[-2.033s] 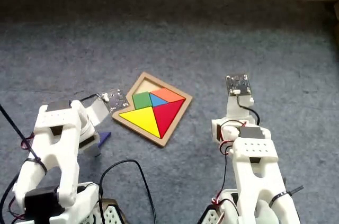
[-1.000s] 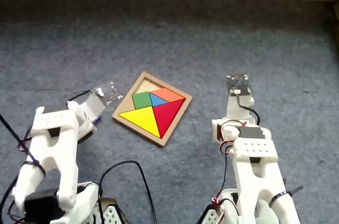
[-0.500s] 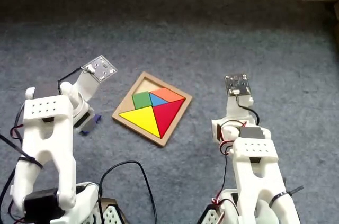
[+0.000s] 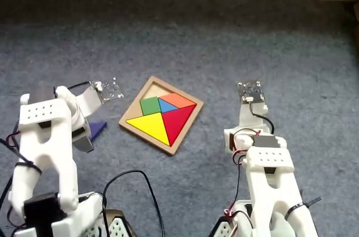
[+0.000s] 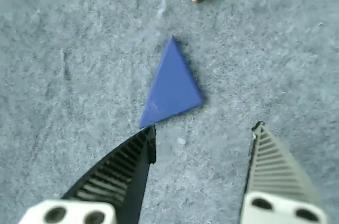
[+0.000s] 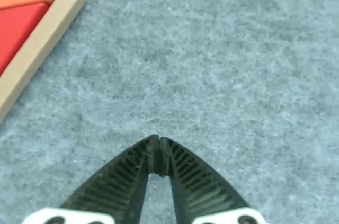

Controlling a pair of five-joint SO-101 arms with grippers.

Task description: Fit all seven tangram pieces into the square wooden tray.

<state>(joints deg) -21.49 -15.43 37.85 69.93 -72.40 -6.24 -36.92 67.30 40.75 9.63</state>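
The square wooden tray (image 4: 189,120) lies tilted like a diamond in the middle of the carpet, holding yellow, red, orange, green and light blue pieces, with bare wood (image 4: 152,91) showing at its upper-left side. A dark blue triangle (image 5: 172,85) lies flat on the carpet just left of the tray, also seen as the blue triangle (image 4: 97,129) beside the left arm. My left gripper (image 5: 204,128) hovers open over it, one fingertip at the triangle's corner. My right gripper (image 6: 159,155) is shut on nothing, over bare carpet right of the tray corner (image 6: 62,9).
Grey carpet (image 4: 224,41) covers the whole work surface, with open room behind and to the right of the tray. A black cable (image 4: 132,176) loops on the carpet near the front between the two arm bases.
The left arm rose a little and shifted slightly to the left; its gripper now hangs over the blue triangle, which lies slightly farther left. The right arm kept still.
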